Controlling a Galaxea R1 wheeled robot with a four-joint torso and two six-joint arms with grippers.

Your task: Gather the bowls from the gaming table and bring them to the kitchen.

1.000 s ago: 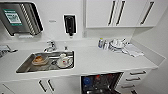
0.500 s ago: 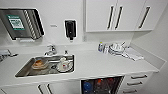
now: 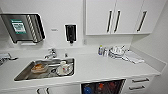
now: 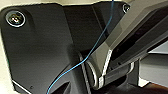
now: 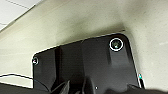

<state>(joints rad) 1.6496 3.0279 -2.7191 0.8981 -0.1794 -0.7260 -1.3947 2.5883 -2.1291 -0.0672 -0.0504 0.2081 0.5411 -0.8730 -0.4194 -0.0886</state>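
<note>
I face the kitchen: a white countertop with a steel sink set in it and white cabinets with dark bar handles above. In the sink lie a bowl with something orange, a white cup and a plate. The task's bowls and the gaming table are out of view. Both wrist views look at the robot's own dark plate.
A paper dispenser and a black soap dispenser hang on the wall above the tap. Bottles, stacked dishes and a folded cloth sit at the counter's back right. Below are drawers and an open compartment.
The whole head picture has shifted slightly downward, so the camera has moved. Nothing on the counter or in the sink has changed place.
</note>
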